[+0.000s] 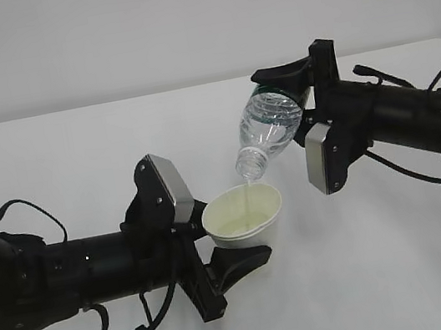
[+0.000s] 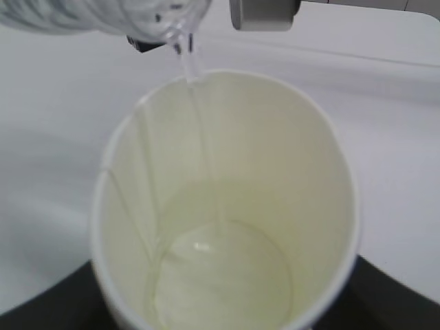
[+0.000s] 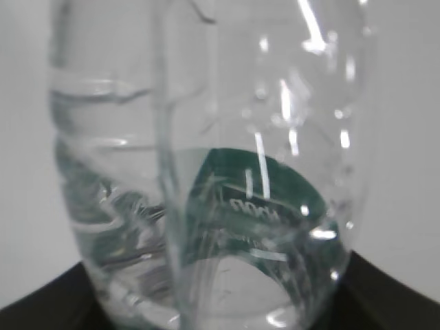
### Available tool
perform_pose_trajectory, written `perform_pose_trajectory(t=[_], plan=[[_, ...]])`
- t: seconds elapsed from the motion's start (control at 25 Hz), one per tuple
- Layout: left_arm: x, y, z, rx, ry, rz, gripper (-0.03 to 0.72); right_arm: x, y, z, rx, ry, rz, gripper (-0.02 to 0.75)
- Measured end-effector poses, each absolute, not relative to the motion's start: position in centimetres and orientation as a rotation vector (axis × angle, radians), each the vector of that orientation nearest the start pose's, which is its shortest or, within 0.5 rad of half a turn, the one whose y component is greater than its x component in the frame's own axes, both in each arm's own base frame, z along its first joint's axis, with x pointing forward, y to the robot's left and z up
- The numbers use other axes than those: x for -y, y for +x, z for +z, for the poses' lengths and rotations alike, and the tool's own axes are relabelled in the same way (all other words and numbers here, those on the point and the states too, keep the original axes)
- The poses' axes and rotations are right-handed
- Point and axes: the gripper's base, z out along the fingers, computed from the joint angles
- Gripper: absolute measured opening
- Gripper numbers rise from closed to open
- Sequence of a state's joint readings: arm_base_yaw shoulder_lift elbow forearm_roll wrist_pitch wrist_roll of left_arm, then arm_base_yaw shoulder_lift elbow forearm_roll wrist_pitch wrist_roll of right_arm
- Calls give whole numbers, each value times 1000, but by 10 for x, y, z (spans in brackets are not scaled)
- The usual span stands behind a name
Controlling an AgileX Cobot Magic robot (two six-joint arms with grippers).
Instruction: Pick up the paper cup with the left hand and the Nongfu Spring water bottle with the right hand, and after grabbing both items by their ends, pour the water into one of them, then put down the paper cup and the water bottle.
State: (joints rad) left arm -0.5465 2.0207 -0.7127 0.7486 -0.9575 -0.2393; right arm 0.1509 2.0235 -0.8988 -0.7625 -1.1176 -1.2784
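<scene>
White table, tilted bottle above paper cup

paper cup: 1 | water bottle: 1 | robot arms: 2 | table: 1

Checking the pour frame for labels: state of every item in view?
paper cup: held off the table, tipped, partly filled
Nongfu Spring water bottle: capless, tilted neck-down, pouring
water: thin stream into cup, pooled at bottom
left hand: gripping cup
right hand: gripping bottle
</scene>
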Motion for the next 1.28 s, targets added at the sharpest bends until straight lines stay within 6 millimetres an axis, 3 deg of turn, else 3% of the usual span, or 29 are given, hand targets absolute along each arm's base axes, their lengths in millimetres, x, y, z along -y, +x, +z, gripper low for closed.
perform_pose_trajectory(t=[1.28], plan=[[217, 259, 102, -1650, 1116, -775, 456, -116, 362, 151, -543, -1559, -623, 467]])
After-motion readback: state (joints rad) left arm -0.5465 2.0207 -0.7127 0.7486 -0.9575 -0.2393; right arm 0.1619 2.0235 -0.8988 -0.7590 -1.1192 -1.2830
